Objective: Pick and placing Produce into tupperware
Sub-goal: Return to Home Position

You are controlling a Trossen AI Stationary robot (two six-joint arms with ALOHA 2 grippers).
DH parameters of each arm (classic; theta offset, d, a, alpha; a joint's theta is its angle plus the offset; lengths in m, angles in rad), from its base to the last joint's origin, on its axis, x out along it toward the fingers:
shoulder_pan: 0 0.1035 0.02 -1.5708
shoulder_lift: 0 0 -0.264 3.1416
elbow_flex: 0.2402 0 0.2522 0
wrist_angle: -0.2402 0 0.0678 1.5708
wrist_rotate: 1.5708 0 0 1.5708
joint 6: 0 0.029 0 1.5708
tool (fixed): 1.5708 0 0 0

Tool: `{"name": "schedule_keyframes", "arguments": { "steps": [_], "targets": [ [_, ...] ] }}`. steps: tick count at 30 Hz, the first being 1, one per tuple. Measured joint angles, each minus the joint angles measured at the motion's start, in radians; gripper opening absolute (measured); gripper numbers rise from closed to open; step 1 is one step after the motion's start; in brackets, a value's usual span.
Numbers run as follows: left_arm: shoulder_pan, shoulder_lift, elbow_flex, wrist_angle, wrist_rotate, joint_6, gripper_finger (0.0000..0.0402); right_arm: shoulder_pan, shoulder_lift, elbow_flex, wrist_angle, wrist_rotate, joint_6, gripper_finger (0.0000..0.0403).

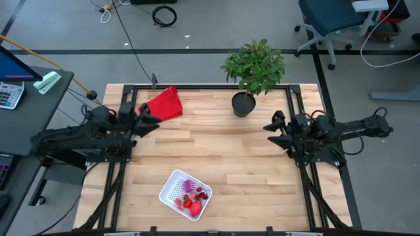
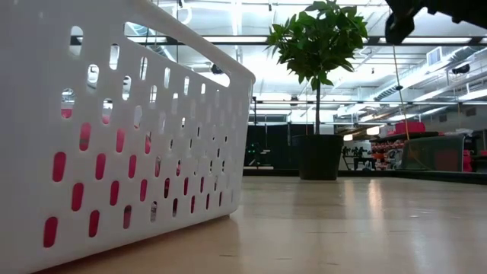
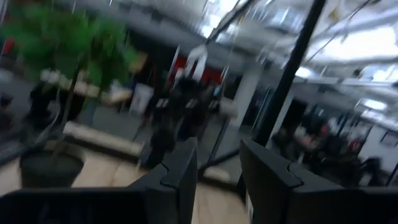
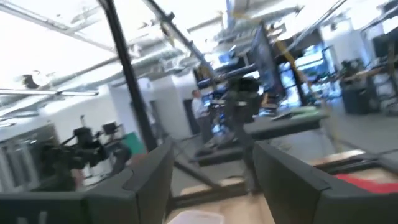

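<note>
Fingers (image 3: 180, 177) parted, empty, left gripper (image 3: 217, 152), right gripper (image 4: 211, 155)

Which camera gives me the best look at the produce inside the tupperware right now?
High view: it looks down into the tupperware at the produce. Low view shows only red through the wall slots; the wrist views show none.

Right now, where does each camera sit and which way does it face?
High view: overhead, facing straight down; both arms, left gripper and right gripper open.
Low view: tabletop height beside the tupperware, facing the potted plant; arm tip overhead.
Left wrist view: on left arm, past its fingers toward the plant.
Right wrist view: on right arm, past its fingers into the room.
High and low share tupperware and plant.
</note>
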Motion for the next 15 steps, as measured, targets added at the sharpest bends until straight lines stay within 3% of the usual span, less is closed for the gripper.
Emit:
{"name": "schedule_keyframes", "arguments": {
  "steps": [3, 9, 15],
  "targets": [
    [0.001, -0.026, -0.018, 0.082, 0.0, 0.004, 0.0126, -0.04, -0.09, -0.022, -0.032, 0.002, -0.009, 0.0232],
    [0.008, -0.079, -0.019, 0.041, -0.002, 0.025, 0.0135, -0.104, -0.251, -0.024, -0.195, -0.002, 0.033, 0.0231],
    [0.008, -0.114, -0.019, 0.014, -0.02, 0.001, 0.0139, -0.108, -0.287, -0.025, -0.245, -0.015, 0.044, 0.0233]
  ]
}}
